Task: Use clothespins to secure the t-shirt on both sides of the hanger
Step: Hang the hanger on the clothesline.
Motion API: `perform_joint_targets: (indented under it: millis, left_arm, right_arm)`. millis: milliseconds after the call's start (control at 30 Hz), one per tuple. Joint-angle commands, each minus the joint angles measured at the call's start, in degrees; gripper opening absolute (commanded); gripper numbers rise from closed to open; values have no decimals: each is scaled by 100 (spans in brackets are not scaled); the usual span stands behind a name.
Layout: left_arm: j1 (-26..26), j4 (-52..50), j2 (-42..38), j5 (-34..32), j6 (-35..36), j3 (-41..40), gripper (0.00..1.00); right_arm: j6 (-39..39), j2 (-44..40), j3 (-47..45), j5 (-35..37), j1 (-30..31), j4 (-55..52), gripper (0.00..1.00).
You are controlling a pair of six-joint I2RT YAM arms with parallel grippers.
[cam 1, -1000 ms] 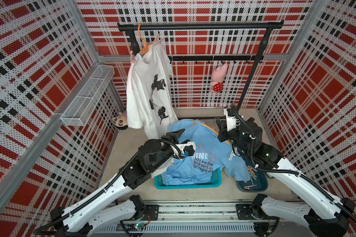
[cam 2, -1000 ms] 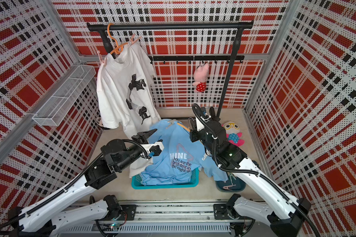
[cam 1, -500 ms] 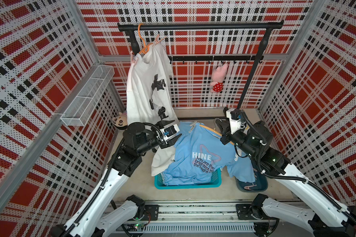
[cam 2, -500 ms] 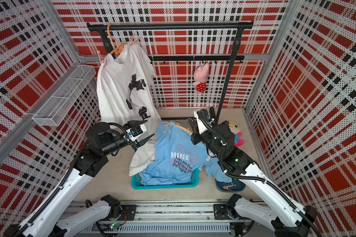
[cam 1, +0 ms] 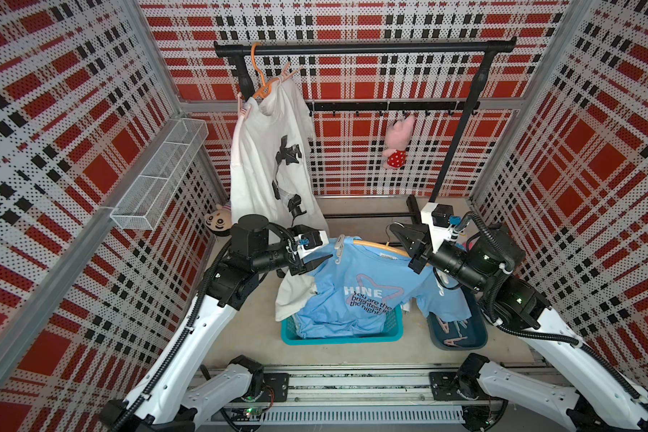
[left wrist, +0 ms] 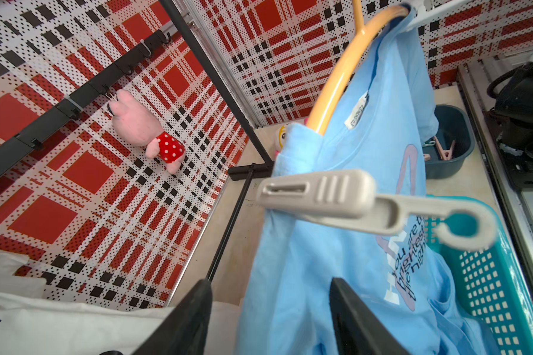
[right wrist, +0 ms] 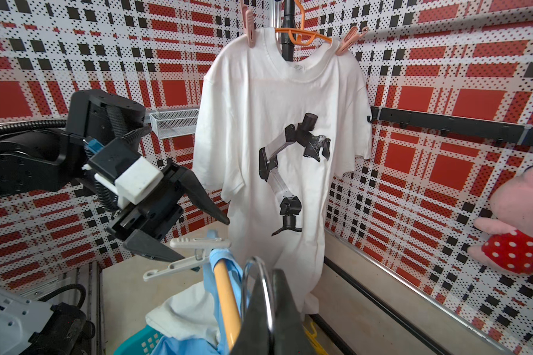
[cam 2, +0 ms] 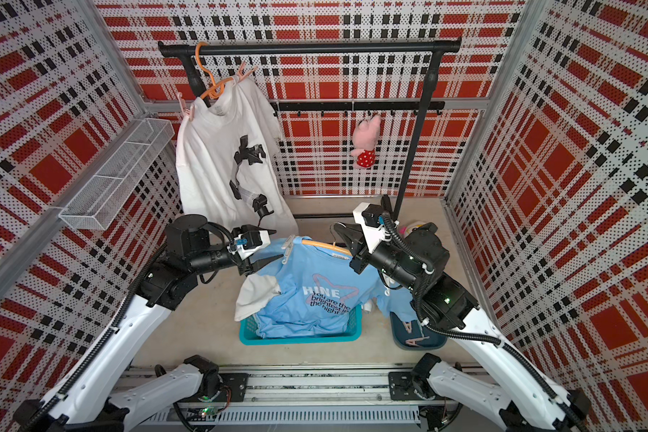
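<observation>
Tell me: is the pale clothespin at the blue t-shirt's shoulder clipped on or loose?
Clipped on. The clothespin bites the blue t-shirt at the hanger end; the left claw stands open beside it.

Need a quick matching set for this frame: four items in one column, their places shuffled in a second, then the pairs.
Items
1. white t-shirt
2. blue t-shirt
3. pink plush toy
4. spare clothespins

Places
A. in the dark tub
B. on the yellow hanger, lower part in the teal basket
C. hanging from the hook rail
D. on the orange hanger on the top bar

Pairs: 1-D, 2-B, 3-C, 4-A
</observation>
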Motion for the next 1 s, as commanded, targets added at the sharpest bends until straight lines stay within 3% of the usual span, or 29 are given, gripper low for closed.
perform_joint_targets:
  millis: [0, 333, 467, 733, 967]
  left_arm:
    - [32, -376, -10, 126, 377, 119, 63]
    - [-5, -611, -10, 721, 394, 106, 54]
    - [-161, -605, -97, 648, 296, -8, 40]
    - [-586, -619, -343, 376, 46, -163, 27]
    - [-769, -479, -712, 158, -284, -297, 4]
  right_arm:
    - [-125, -171, 229, -323, -18, 444, 0]
    - [-215, -257, 122, -407, -16, 664, 0]
    - [-274, -259, 113, -328, -15, 744, 0]
    - [-450, -29, 202, 8, -19, 778, 0]
    - [-462, 69, 168, 126, -19, 900, 0]
